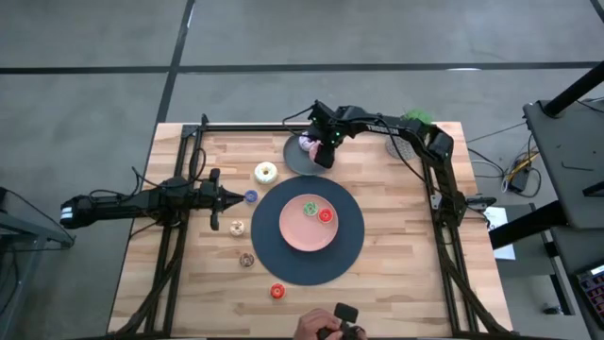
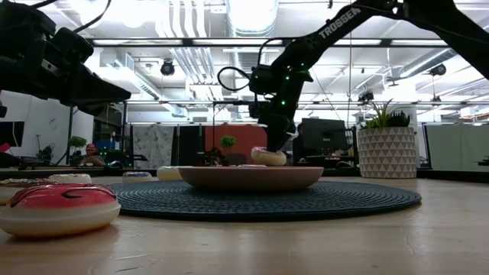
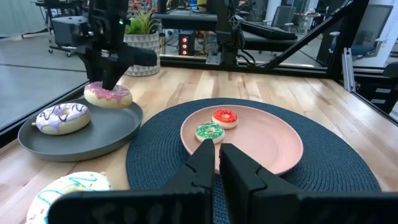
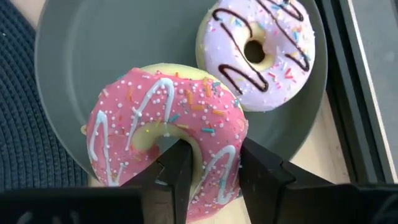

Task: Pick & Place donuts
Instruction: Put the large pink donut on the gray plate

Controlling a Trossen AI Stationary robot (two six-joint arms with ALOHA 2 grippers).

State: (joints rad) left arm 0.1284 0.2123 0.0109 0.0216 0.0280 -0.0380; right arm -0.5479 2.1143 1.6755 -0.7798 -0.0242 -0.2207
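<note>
My right gripper (image 1: 324,154) is shut on a pink sprinkled donut (image 4: 161,124) over the small dark grey plate (image 4: 93,56) at the table's far side. A white-pink sprinkled donut (image 4: 258,53) lies flat on that plate. A tiny green donut (image 1: 310,209) and a tiny red one (image 1: 326,215) lie on the pink plate (image 1: 293,241). A cream donut (image 1: 266,172) and tiny blue (image 1: 251,196), tan (image 1: 237,227), brown (image 1: 246,260) and red (image 1: 277,292) donuts lie on the wood. My left gripper (image 1: 226,198) waits shut at the left. My right gripper holds the pink donut by one side of its ring (image 4: 217,168). One finger (image 4: 177,168) stands inside the hole and the other (image 4: 261,171) against the outer rim. The fingers come steeply from above. The donut sits roughly level, low over the grey plate's edge; whether it touches the plate I cannot tell.
The pink plate sits on a round dark woven mat (image 1: 354,255) at the table's middle. A person's hand (image 1: 321,326) holding a dark object shows at the near edge. A potted plant (image 1: 415,118) stands at the far right corner.
</note>
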